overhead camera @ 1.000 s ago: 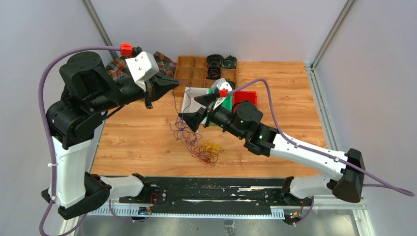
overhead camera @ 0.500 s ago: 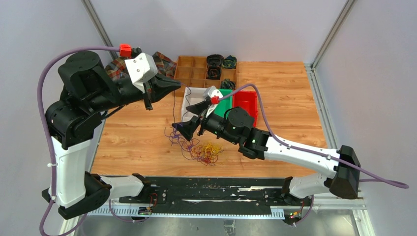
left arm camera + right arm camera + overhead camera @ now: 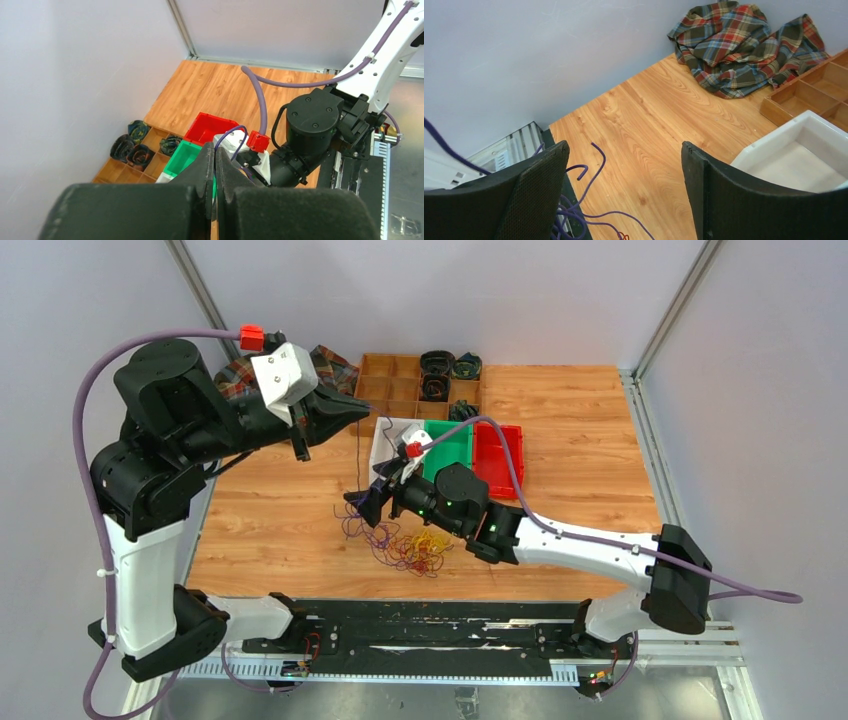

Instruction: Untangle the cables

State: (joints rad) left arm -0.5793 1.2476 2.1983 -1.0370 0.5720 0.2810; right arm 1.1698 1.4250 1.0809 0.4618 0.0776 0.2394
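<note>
The cables (image 3: 408,545) lie as a loose tangle of yellow, red and dark purple strands on the wooden table near the front middle. My left gripper (image 3: 366,412) is raised above the table and shut on one purple strand (image 3: 358,455), which hangs down to the tangle. In the left wrist view the jaws (image 3: 216,156) are pressed together, with the strand (image 3: 231,133) looping out of them. My right gripper (image 3: 365,504) is open and raised above the table, by the hanging purple strands. In the right wrist view (image 3: 624,147) purple strands (image 3: 579,210) lie by the left finger and nothing is between the fingers.
A white bin (image 3: 385,445), a green bin (image 3: 452,443) and a red bin (image 3: 502,455) stand behind the tangle. A wooden compartment tray (image 3: 395,380) with rolled items (image 3: 436,372) is at the back. A plaid cloth (image 3: 238,375) lies back left.
My right arm has moved left and down, bringing its open gripper by the hanging purple strands. My left gripper has stayed raised, shut on the strand.
</note>
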